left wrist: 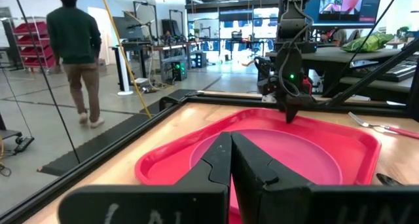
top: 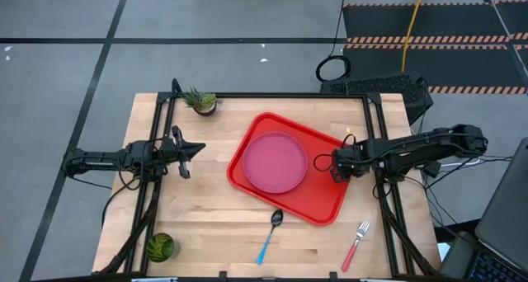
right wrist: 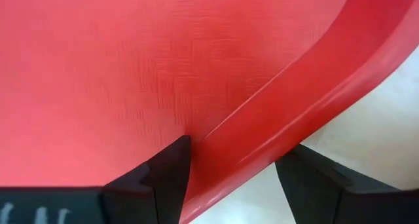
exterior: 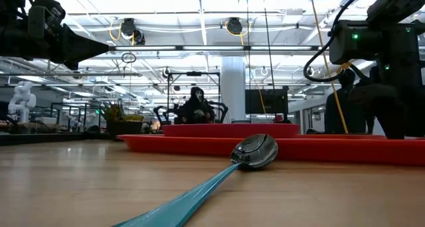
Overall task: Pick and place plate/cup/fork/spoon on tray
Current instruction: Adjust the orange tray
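Right claw half open, 2 fingers straddle tray rim, holds nothing. Left claw shut, empty. Squeeze could drag tray, slide plate.

Even overhead light fills the scene, and shadows on the counter stay soft and faint. In the low view, ceiling lamps glare white, the spoon bowl mirrors them sharply, and its near handle blurs. The tray fills the right wrist view, slightly soft.

Glossy plastic tray on a pale wood-grain table.
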